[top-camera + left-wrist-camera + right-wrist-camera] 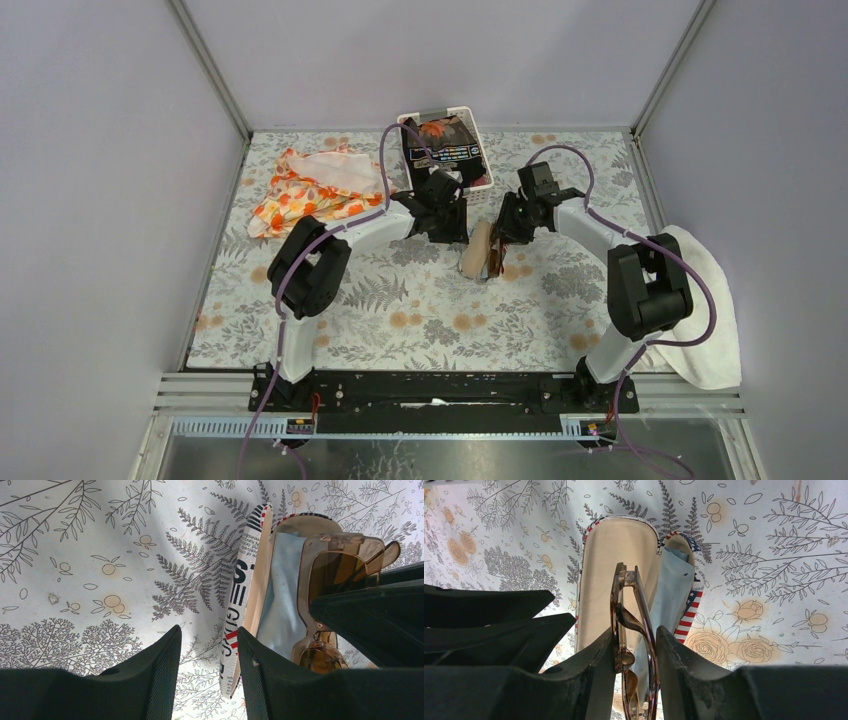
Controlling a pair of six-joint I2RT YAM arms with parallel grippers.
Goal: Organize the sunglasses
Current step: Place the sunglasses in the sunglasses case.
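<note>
The sunglasses [629, 600], folded, with a thin brown frame and brownish lenses [340, 565], stand on edge between the fingers of my right gripper [635, 632], which is shut on them. They hang over the open tan case [616, 555], whose outside has printed lettering [240, 590]. A light blue cloth [674, 590] lies in the case's other half. My left gripper [209, 640] is open beside the case, with the case's printed edge between its fingers, close to the right one. In the top view both grippers meet at the case [478, 250] near mid-table.
A white basket [470, 185] with dark packets stands behind the grippers. An orange floral cloth [315, 190] lies at the back left. A white towel [705, 300] hangs over the table's right edge. The flower-printed tablecloth [420, 310] covers the table.
</note>
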